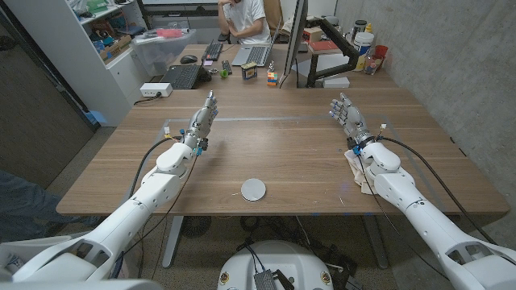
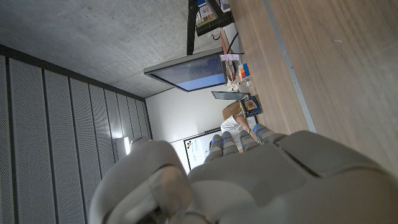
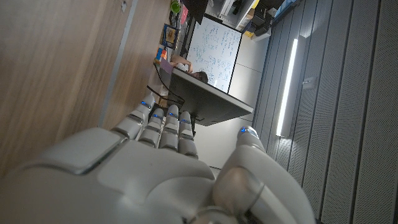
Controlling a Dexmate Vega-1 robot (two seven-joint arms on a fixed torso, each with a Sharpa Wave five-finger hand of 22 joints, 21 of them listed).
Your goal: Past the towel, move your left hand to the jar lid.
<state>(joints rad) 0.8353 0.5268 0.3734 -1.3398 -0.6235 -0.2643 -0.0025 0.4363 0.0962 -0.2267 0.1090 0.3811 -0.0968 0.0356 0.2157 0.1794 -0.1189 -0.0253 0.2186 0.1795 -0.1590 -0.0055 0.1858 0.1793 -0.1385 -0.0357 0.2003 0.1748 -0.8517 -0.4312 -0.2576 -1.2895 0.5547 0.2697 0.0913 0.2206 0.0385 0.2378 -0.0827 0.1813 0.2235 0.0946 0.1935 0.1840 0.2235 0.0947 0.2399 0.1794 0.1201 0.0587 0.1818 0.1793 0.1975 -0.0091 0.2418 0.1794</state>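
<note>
The lid [image 1: 253, 189] lies flat on the bench [image 1: 274, 153], close to the near edge and about midway between the two arms. It is a round white disc, so it has no long axis to line up with; any approach angle meets the same shape.

Further out, on the robot's right side, a pale crumpled cloth, probably the towel [image 1: 356, 165], shows under the right wrist, well apart from the lid. Seen from the head view, it does not lie between the left robot hand and the lid.

Further still, the left robot hand [image 1: 204, 118] stands out over the bench with fingers [image 1: 210, 106] stretched forward and close together, holding nothing. The lid lies nearer the robot than this hand and toward the bench's middle, so the move in my judgement is a pull back and inward to the right, not a reach forward. The left wrist view shows the palm side of this hand [image 2: 261, 180] with the bench running alongside it.

The right robot hand [image 1: 347, 115] is at a similar reach on the other side, fingers slightly spread, holding nothing. The left hand looks nearer to the lid than the right; the task names the left.

At the far edge are a laptop [image 1: 184, 76], small items and a seated person [image 1: 242, 20].
</note>
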